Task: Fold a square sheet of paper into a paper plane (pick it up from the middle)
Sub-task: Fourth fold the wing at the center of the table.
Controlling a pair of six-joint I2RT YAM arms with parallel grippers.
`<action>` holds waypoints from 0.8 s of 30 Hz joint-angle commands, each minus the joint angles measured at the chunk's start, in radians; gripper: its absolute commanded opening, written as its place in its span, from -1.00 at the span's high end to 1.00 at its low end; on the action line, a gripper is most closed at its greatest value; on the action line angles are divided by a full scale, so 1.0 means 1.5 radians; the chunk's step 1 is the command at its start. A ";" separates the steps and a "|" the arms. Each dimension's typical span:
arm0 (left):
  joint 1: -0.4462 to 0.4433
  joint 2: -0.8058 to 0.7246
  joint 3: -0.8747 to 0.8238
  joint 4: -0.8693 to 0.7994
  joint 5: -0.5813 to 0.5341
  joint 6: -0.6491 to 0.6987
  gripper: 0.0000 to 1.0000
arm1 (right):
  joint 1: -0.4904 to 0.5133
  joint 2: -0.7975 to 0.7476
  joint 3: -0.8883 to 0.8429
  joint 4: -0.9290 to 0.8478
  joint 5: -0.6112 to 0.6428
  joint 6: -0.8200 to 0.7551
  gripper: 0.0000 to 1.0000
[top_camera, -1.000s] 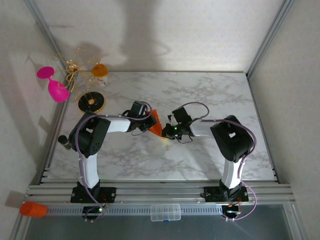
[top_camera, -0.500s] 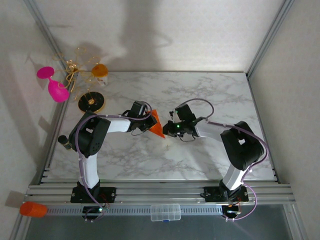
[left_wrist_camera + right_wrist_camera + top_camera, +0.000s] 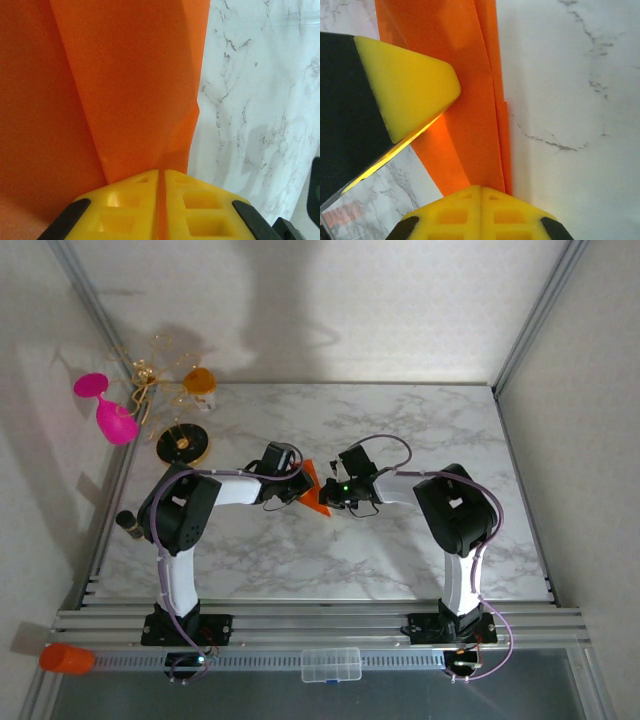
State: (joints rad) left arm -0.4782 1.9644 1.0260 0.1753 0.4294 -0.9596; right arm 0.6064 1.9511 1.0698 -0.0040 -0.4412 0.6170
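**Two Pincers Met at the Orange Paper**

The folded orange paper [image 3: 314, 492] sat over the middle of the marble table [image 3: 420, 430]. The left gripper [image 3: 160, 197] rested on top of it. The right gripper [image 3: 481, 202] was fully closed, its tips against the paper's layered edge.

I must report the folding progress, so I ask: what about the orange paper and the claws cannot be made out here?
Top view: the orange paper is too small, and the left claw and right claw cover part; folds unreadable.
Left wrist view: the top and left edges cut off its outline.
Right wrist view: the right claw's pads hide whether they pinch the paper.
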 commanded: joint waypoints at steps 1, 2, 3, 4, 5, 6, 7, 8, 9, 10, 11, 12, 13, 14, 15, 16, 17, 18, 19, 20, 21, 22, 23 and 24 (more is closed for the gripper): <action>-0.011 0.009 -0.022 -0.066 -0.022 -0.005 0.75 | 0.003 0.010 -0.009 -0.036 0.021 -0.019 0.88; -0.011 0.004 -0.021 -0.061 -0.018 -0.003 0.75 | 0.003 0.010 -0.011 -0.045 0.026 -0.022 0.88; -0.011 -0.003 -0.022 -0.056 -0.015 0.001 0.74 | 0.003 0.010 -0.014 -0.053 0.031 -0.026 0.88; -0.011 -0.013 -0.023 -0.045 -0.010 0.007 0.73 | 0.004 0.011 -0.018 -0.062 0.034 -0.031 0.88; -0.011 -0.026 -0.024 -0.035 -0.007 0.015 0.71 | 0.005 0.010 -0.023 -0.071 0.038 -0.036 0.89; -0.011 -0.039 -0.026 -0.028 -0.007 0.025 0.69 | 0.006 0.009 -0.027 -0.082 0.042 -0.043 0.89; -0.011 -0.056 -0.029 -0.020 -0.007 0.039 0.67 | 0.006 0.005 -0.034 -0.092 0.045 -0.052 0.89; -0.011 -0.072 -0.032 -0.019 -0.010 0.059 0.65 | 0.006 0.000 -0.042 -0.102 0.046 -0.060 0.89; -0.012 -0.084 -0.035 -0.018 -0.012 0.075 0.63 | 0.006 -0.005 -0.050 -0.109 0.048 -0.067 0.89; -0.012 -0.097 -0.038 -0.019 -0.013 0.095 0.61 | 0.006 -0.012 -0.058 -0.118 0.048 -0.074 0.89; -0.012 -0.107 -0.044 -0.020 -0.013 0.110 0.61 | 0.007 -0.020 -0.064 -0.125 0.051 -0.079 0.89; -0.014 -0.115 -0.050 -0.019 -0.011 0.120 0.60 | 0.006 -0.026 -0.069 -0.129 0.051 -0.084 0.89; -0.015 -0.122 -0.059 -0.013 -0.006 0.130 0.60 | 0.006 -0.032 -0.073 -0.133 0.049 -0.088 0.89; -0.018 -0.127 -0.064 -0.009 -0.004 0.136 0.60 | 0.006 -0.037 -0.074 -0.136 0.048 -0.089 0.89; -0.022 -0.132 -0.072 -0.003 0.000 0.142 0.60 | 0.006 -0.039 -0.073 -0.139 0.048 -0.091 0.89; -0.026 -0.135 -0.081 0.009 0.007 0.146 0.60 | 0.007 -0.040 -0.072 -0.140 0.047 -0.092 0.89; -0.031 -0.136 -0.086 0.019 0.010 0.149 0.60 | 0.007 -0.038 -0.071 -0.141 0.046 -0.092 0.89; -0.036 -0.135 -0.090 0.026 0.012 0.153 0.61 | 0.007 -0.036 -0.069 -0.141 0.045 -0.091 0.89; -0.041 -0.130 -0.090 0.029 0.012 0.159 0.62 | 0.007 -0.034 -0.067 -0.142 0.045 -0.091 0.89; -0.045 -0.125 -0.089 0.030 0.012 0.162 0.62 | 0.007 -0.032 -0.066 -0.142 0.044 -0.091 0.89; -0.048 -0.117 -0.088 0.033 0.013 0.164 0.63 | 0.007 -0.031 -0.065 -0.143 0.044 -0.090 0.89; -0.051 -0.110 -0.087 0.041 0.020 0.164 0.65 | 0.007 -0.031 -0.065 -0.144 0.044 -0.090 0.89; -0.054 -0.104 -0.086 0.048 0.023 0.164 0.65 | 0.007 -0.030 -0.064 -0.145 0.046 -0.089 0.89; -0.058 -0.096 -0.082 0.052 0.025 0.167 0.65 | 0.007 -0.030 -0.063 -0.145 0.047 -0.089 0.89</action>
State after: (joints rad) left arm -0.5514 1.7912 0.9009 0.2123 0.4416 -0.7456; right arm 0.6094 1.8782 1.0004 -0.0830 -0.4217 0.5037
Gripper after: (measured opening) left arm 0.177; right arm 0.059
